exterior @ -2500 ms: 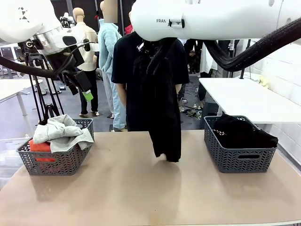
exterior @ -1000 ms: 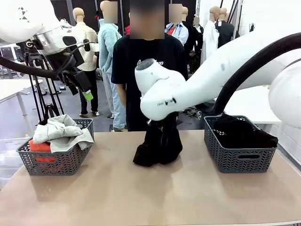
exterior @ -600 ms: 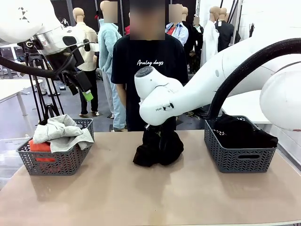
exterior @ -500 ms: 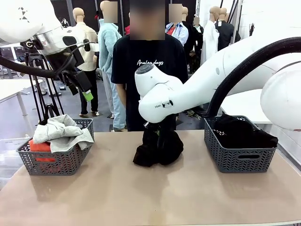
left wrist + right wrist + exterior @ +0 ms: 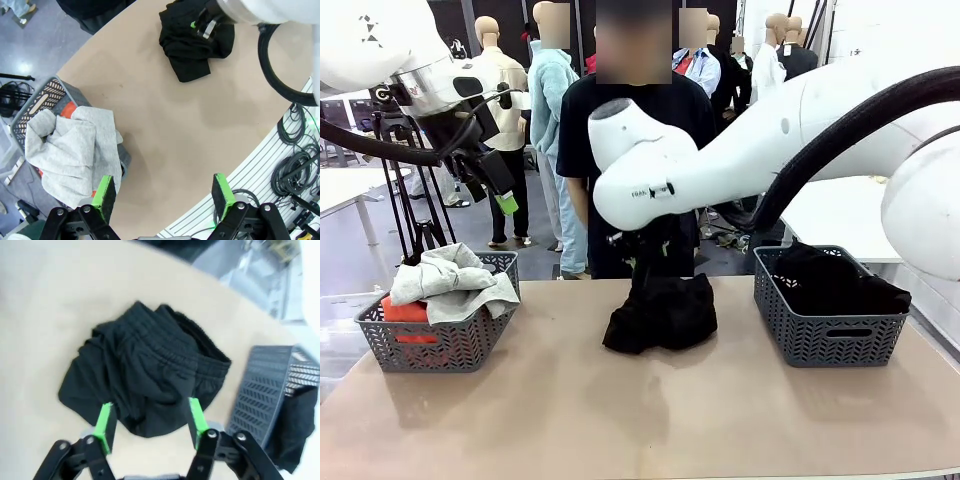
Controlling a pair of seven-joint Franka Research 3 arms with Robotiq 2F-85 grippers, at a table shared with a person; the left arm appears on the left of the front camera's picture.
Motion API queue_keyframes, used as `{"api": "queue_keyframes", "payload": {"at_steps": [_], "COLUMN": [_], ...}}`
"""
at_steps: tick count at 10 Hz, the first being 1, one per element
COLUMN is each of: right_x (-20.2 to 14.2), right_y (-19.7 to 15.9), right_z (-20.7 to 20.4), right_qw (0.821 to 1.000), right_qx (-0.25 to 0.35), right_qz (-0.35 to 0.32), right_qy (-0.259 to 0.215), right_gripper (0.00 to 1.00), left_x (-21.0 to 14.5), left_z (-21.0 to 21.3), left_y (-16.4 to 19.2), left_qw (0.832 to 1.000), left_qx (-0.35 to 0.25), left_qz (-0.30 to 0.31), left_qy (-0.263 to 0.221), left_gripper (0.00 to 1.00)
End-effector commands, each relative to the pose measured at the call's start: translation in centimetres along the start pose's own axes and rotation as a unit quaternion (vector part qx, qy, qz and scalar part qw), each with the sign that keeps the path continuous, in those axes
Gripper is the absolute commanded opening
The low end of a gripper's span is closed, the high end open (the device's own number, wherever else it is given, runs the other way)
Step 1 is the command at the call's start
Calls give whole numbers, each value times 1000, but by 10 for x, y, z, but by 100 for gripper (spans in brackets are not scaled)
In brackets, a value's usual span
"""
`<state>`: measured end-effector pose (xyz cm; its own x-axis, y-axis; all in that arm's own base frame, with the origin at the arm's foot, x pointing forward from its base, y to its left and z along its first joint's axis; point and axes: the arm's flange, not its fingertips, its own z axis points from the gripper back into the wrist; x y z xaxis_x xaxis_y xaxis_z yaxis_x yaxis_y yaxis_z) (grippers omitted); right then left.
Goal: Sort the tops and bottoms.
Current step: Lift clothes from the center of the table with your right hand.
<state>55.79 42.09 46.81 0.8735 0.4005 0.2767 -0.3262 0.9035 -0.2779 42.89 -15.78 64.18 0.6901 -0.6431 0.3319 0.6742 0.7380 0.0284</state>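
Tan desk (image 5: 570, 420), rounded edge in the left wrist view. Directly on it: three things. Black bottoms (image 5: 660, 315) crumpled in a heap mid-desk, toward the far edge, elastic waistband showing up top in the right wrist view. Left of that heap, well apart, grey basket (image 5: 435, 345) w/ the grey and orange tops piled in it. Right of the heap, near but not touching, a 2nd grey basket (image 5: 830, 335) w/ black fabric inside. Desk surface around the heap bare.
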Motion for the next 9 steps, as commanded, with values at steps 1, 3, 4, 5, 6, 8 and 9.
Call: {"api": "queue_keyframes", "payload": {"at_steps": [1,3,4,5,6,8,9], "right_x": [4,-1,-4,-6,-10,1,1], "right_y": [-16,-37,-43,-48,-49,-53,-53], "right_z": [16,3,-4,-16,-27,-19,-19], "right_qw": [999,996,995,995,994,996,996], "right_qx": [-10,25,11,16,20,8,8], "right_qz": [-48,-89,-96,-98,-104,-88,-88], "right_qy": [-11,13,14,21,39,33,33], "right_gripper": [100,100,100,100,100,100,100], "left_x": [-1,-1,-1,-1,-1,-1,-1], "left_z": [2,2,2,2,2,2,2], "left_y": [0,0,0,0,0,0,0], "left_qw": [1000,1000,1000,1000,1000,1000,1000], "left_qx": [1,1,1,1,1,1,1], "left_qz": [0,0,0,0,0,0,0], "left_qy": [-1,-1,-1,-1,-1,-1,-1], "left_gripper": [100,100,100,100,100,100,100]}}
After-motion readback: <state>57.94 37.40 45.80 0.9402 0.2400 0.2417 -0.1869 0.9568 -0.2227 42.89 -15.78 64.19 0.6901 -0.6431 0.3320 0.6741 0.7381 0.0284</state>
